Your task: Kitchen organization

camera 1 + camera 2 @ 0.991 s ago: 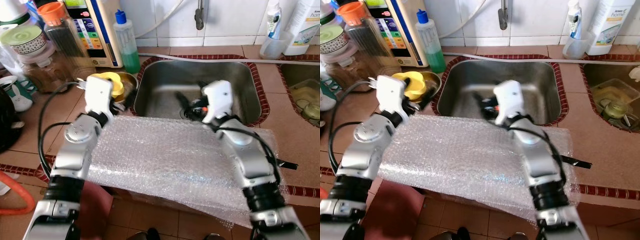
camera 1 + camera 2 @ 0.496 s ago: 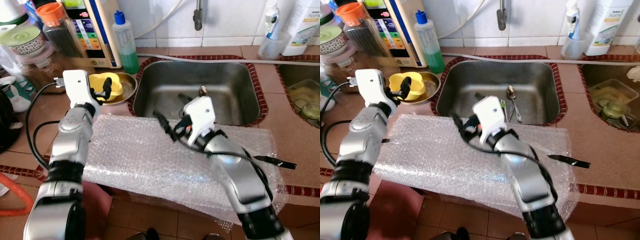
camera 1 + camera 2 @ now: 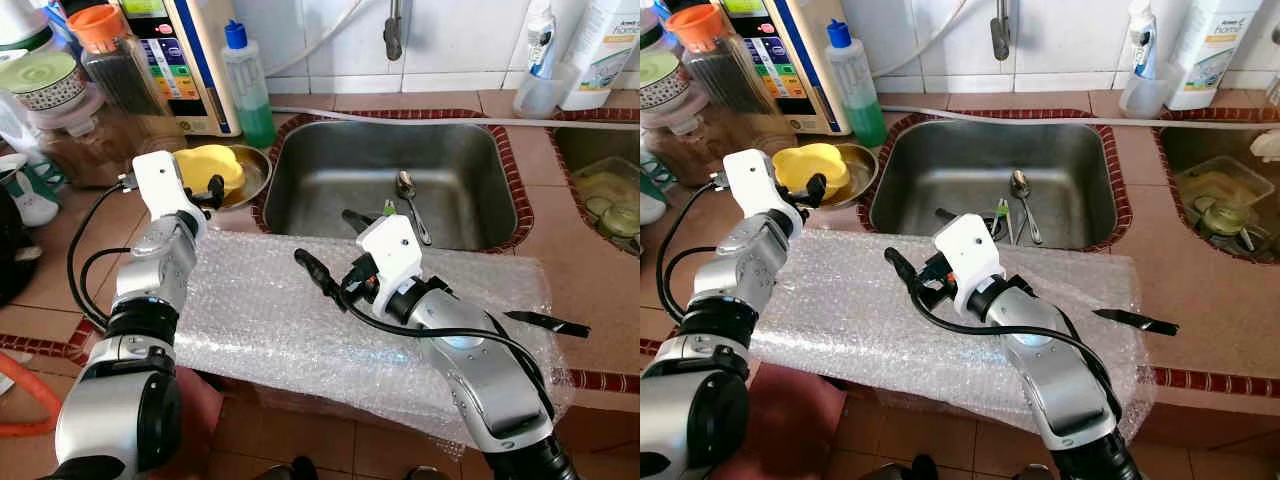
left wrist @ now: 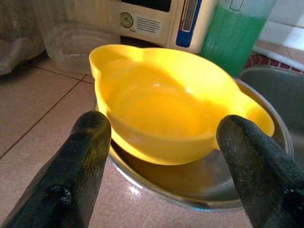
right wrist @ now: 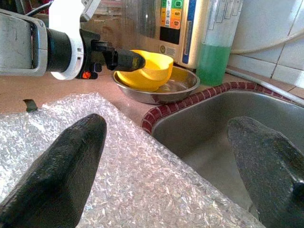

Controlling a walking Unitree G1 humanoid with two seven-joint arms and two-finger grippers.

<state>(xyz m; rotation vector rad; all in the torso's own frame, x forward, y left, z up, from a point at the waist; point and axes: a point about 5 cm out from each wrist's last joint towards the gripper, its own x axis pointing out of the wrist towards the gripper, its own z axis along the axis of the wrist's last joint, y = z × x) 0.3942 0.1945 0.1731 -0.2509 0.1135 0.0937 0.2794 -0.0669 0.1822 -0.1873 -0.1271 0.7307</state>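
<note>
Tiled table (image 3: 560,250) carried bubble wrap (image 3: 270,310); the left gripper (image 4: 164,156) was spread beside a yellow bowl (image 4: 166,114), the right gripper (image 3: 335,250) spread over the wrap.

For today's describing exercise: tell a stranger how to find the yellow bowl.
Start at the steel sink. On the counter to its left sits a shallow metal dish, near the green soap bottle. The yellow bowl rests tilted inside it, the only bright yellow thing there.

The steel dish (image 4: 199,190) is mostly hidden under the yellow bowl (image 4: 175,118). The tap (image 3: 393,30) is cut off by the top edge. A bubble-wrap sheet (image 3: 280,310) hides the counter edge. Bottle labels (image 3: 615,40) are too small to read.
</note>
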